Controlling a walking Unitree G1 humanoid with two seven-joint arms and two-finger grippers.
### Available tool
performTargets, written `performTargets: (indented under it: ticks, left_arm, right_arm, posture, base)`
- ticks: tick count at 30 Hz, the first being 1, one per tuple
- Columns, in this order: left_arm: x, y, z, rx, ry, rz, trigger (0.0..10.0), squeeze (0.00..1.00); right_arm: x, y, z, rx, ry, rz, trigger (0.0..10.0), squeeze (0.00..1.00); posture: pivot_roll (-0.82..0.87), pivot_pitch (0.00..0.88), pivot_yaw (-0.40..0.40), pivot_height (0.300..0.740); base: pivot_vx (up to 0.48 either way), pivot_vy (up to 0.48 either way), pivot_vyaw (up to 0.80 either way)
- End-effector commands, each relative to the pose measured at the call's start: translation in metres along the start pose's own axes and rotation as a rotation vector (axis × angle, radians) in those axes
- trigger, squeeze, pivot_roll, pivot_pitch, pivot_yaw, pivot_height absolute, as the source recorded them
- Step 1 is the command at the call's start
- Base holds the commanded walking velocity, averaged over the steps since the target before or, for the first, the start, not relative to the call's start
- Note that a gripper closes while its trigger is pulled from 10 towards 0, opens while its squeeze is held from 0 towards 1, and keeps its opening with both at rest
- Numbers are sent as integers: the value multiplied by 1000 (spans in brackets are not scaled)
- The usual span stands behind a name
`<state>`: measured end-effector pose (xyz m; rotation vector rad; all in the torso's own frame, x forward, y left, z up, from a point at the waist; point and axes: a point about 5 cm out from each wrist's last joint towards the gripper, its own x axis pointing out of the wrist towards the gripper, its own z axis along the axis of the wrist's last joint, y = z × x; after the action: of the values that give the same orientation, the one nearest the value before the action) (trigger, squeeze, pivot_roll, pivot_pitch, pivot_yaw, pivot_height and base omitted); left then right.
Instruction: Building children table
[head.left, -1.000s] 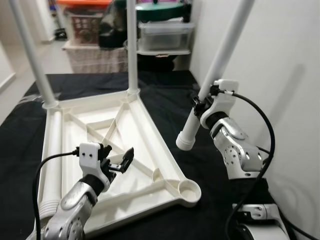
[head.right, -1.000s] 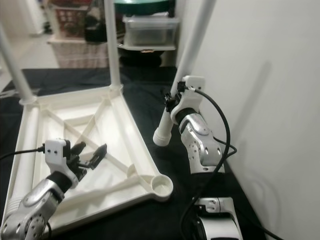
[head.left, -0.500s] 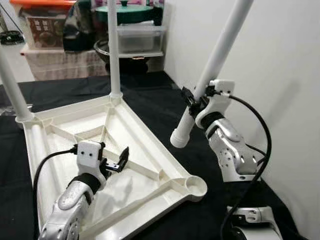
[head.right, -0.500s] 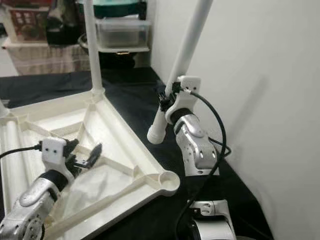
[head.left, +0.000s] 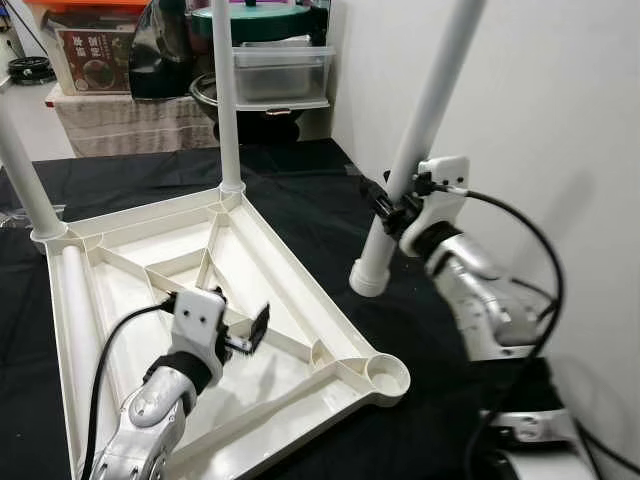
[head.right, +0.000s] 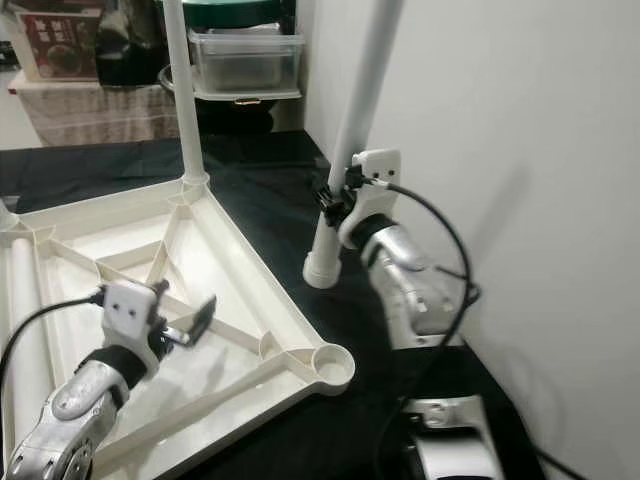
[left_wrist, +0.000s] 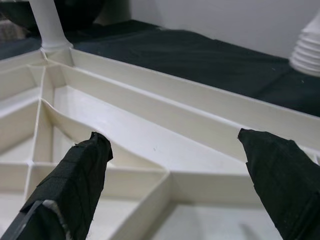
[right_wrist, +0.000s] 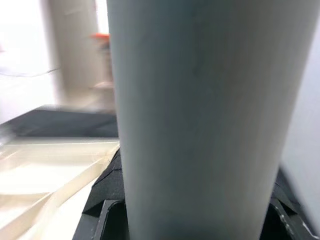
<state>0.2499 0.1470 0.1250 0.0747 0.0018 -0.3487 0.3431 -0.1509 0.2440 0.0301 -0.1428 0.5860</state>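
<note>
White plastic tabletop (head.left: 130, 250) lies upturned, frame centre; right gripper (head.left: 398, 207) grasps a leg (head.left: 415, 150) off to the side of the empty corner socket (head.left: 384, 374), needing plumb alignment. Left gripper (head.left: 245, 335) hovers spread.

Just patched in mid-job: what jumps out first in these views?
The right gripper is clamped on a long white table leg, its lower end hanging above the black cloth, beside the tabletop. The upturned white tabletop has an empty corner socket nearest that leg, and the open left gripper hovers over its ribs.
</note>
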Motion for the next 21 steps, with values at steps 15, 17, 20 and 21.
performTargets:
  ticks: [15,17,20,21]
  left_arm:
    - [-3,-7,-8,23,12,-21,10000,0]
    - [-4,-6,-9,25,17,-18,10000,0]
    - [-5,-6,-9,27,19,-18,10000,0]
    - [-5,-6,-9,27,19,-18,10000,0]
  right_arm:
    - [-40,42,-18,89,142,650,10000,0]
    - [-44,47,-22,99,157,699,10000,0]
    - [-47,48,-26,101,176,725,10000,0]
    - [-48,48,-28,100,186,733,10000,0]
  posture:
    - [-2,0,-94,740]
    - [-2,0,-94,740]
    - [1,0,-95,740]
    - [1,0,-95,740]
  base:
    - [0,0,0]
    - [0,0,0]
    - [0,0,0]
    - [0,0,0]
